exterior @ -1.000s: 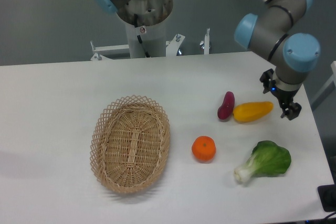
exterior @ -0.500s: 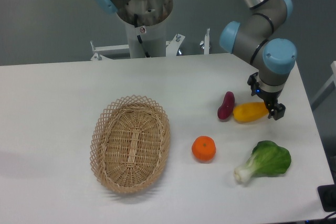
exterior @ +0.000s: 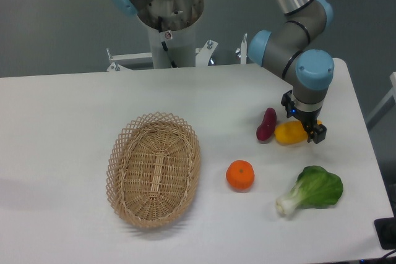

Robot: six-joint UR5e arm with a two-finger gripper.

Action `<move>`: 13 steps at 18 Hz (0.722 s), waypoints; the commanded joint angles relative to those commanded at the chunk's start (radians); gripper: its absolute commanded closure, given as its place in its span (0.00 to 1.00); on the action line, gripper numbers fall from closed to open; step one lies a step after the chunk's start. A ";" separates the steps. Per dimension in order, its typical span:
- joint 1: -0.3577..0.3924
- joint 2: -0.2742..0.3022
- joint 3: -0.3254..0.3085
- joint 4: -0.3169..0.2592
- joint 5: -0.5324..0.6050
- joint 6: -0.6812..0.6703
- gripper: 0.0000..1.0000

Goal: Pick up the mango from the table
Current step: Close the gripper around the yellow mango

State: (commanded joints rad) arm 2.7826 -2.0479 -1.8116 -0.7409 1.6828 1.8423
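The mango (exterior: pixel 288 133) is a long yellow-orange fruit lying on the white table (exterior: pixel 62 128) at the right, its left end beside a small purple-red vegetable (exterior: pixel 266 124). My gripper (exterior: pixel 309 129) hangs straight down over the mango's right end and covers that end. Its dark fingers stand on either side of the fruit, but the frame does not show whether they press on it. The mango still rests on the table.
A round orange (exterior: pixel 240 175) sits in front of the mango, and a bok choy (exterior: pixel 314 190) lies at the front right. An oval wicker basket (exterior: pixel 154 168) stands left of centre. The robot's base column (exterior: pixel 167 23) rises behind the table's back edge.
The gripper has moved left from beyond the mango's right tip to directly over its right end. The arm's elbow swung left with it. The mango has not moved.
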 joint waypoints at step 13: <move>-0.003 0.055 0.096 -0.092 -0.124 -0.031 0.52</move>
State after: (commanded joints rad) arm 2.7796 -1.9927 -1.7152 -0.8326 1.5588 1.8118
